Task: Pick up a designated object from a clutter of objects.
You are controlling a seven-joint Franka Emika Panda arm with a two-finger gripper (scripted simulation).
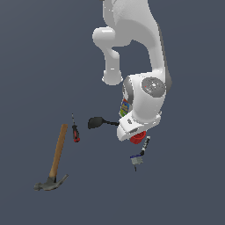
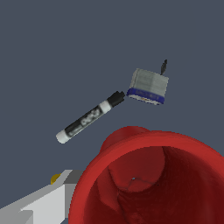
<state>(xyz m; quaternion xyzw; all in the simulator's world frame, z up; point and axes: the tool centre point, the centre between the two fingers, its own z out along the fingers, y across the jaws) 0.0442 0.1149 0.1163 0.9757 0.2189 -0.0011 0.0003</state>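
The red cup point(image 1: 138, 138) shows only as a small red patch under my white hand in the exterior view. In the wrist view the cup point(image 2: 148, 183) fills the lower right of the frame from very close, its open mouth facing the camera. My gripper point(image 1: 134, 132) sits right over the cup, and its fingers are hidden in the exterior view, but one shows at the lower left of the wrist view. The rest of the clutter lies around it: a black-and-white marker point(image 2: 89, 117) and a small grey and blue block point(image 2: 148, 86) just beyond the cup.
A black spoon point(image 1: 99, 122), a red-handled screwdriver point(image 1: 75, 131) and a wooden-handled hammer point(image 1: 55, 160) lie toward the exterior view's left. A white bottle with a colourful label point(image 1: 125, 107) peeks out behind the arm. A white-grey gripper finger sits beside the cup.
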